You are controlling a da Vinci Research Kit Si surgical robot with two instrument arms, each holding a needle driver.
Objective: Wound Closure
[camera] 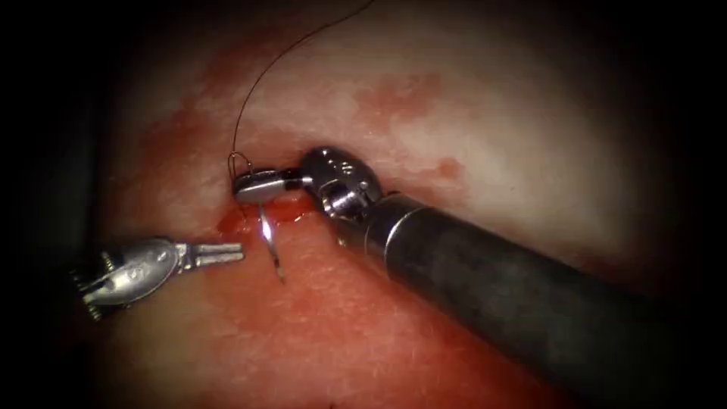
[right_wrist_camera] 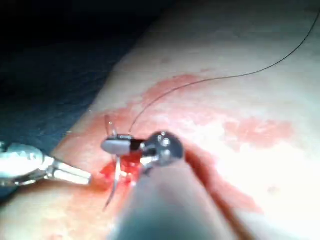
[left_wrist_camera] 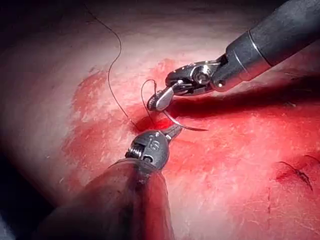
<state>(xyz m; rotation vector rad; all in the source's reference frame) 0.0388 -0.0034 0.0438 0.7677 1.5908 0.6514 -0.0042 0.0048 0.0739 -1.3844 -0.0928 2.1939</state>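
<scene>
- Right arm's tool point(camera: 254, 188) comes in on its dark shaft, jaws closed on the curved needle point(camera: 267, 236) near its thread end.
- Needle hangs down from those jaws over the red fluid point(camera: 261, 216) at the cut; whether its tip is in the tissue point(camera: 454, 136) I cannot tell.
- Thread point(camera: 261, 76) loops at the jaws and runs up and away.
- Left arm's tool point(camera: 223, 254) sits just left of the needle, jaws nearly closed, holding nothing.

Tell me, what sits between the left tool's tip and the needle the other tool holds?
Only bare, red-stained tissue, seen in the endoscope view: the left tool stops short of the needle, held by the right tool.
</scene>
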